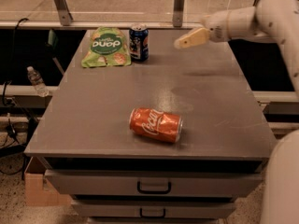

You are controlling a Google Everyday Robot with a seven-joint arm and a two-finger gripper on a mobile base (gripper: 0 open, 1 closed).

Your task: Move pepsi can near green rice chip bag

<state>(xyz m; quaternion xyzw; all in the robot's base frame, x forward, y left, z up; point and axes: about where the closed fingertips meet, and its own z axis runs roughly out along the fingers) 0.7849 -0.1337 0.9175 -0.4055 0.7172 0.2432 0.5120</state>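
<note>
The pepsi can stands upright at the far end of the grey table, silver top up. It sits just to the right of the green rice chip bag. The two are very close together, though I cannot tell whether they actually touch. The bag lies flat on the table top, label up, with its dark green round mark and pale chips showing.

The gripper hangs in the air to the right of the pepsi can, apart from it and with a clear gap of table between them. It points left and slightly down towards the can. Nothing is held in it. From this angle I cannot tell how far open it is, since it shows only as one tan wedge. The white arm reaches in from the upper right corner.

Nearer the front, about the middle of the table, an orange-red cola can lies on its side, well apart from the other two items.

Below the table top are two drawers, the upper one with a dark handle. On the left, off the table, a small water bottle rests on a ledge, and a cardboard box sits on the floor
</note>
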